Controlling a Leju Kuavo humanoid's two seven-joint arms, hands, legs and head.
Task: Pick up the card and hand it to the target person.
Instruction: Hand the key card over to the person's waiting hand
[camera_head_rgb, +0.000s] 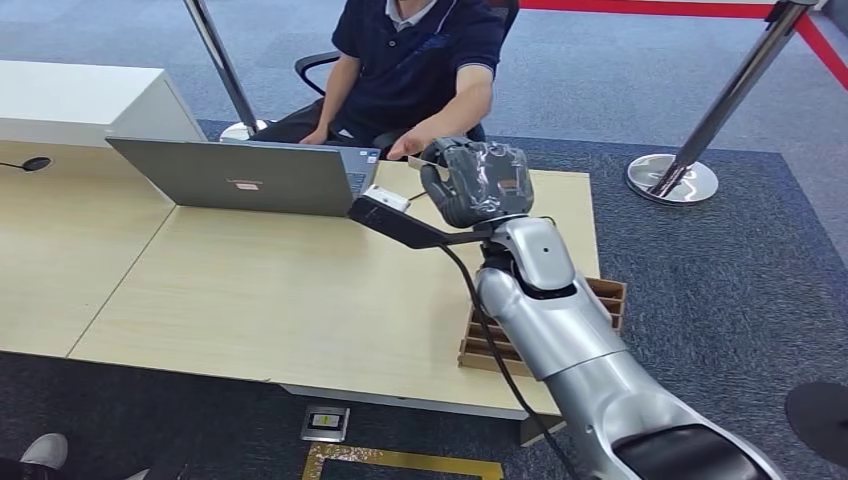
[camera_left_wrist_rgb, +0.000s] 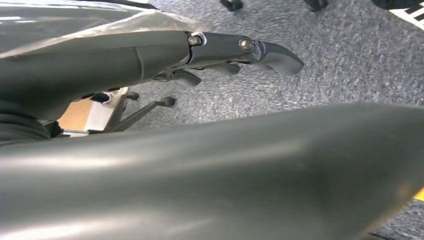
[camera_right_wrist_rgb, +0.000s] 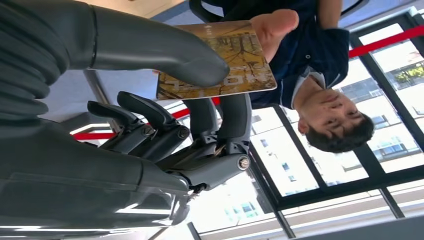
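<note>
**Card is up at the person's fingertips, right hand pinching it**

So in the head view the right hand (camera_head_rgb: 478, 182) is stretched out over the far edge of the worktop (camera_head_rgb: 280, 290), back of the hand toward the camera, right next to the seated person's hand (camera_head_rgb: 408, 147). From that angle you can't really make out the card, the hand hides it.

The right wrist view is where it gets clear. The card (camera_right_wrist_rgb: 220, 62) is a yellowish-brown one with some printed lettering, and the thick grey thumb (camera_right_wrist_rgb: 165, 50) is pressed on one face while the darker fingers (camera_right_wrist_rgb: 235, 115) back it up from the other side. So the right hand is closed on the card in a pinch, with the other fingers curled nearby. The person (camera_right_wrist_rgb: 320, 65) in the dark blue polo has a fingertip (camera_right_wrist_rgb: 274, 25) touching the card's far edge. Whether they've actually got a grip on it, I can't tell.

Left hand (camera_left_wrist_rgb: 235, 52) shows up in the left wrist view hanging over grey carpet (camera_left_wrist_rgb: 345, 60), fingers fairly straight and nothing in them, so it's open.

Other stuff on the worktop: a grey laptop (camera_head_rgb: 245, 177) open toward the person, and a brown slotted wooden holder (camera_head_rgb: 500, 340) near the right edge, partly behind the silver arm. A chrome barrier post (camera_head_rgb: 700, 130) stands on the carpet off to the right.
</note>
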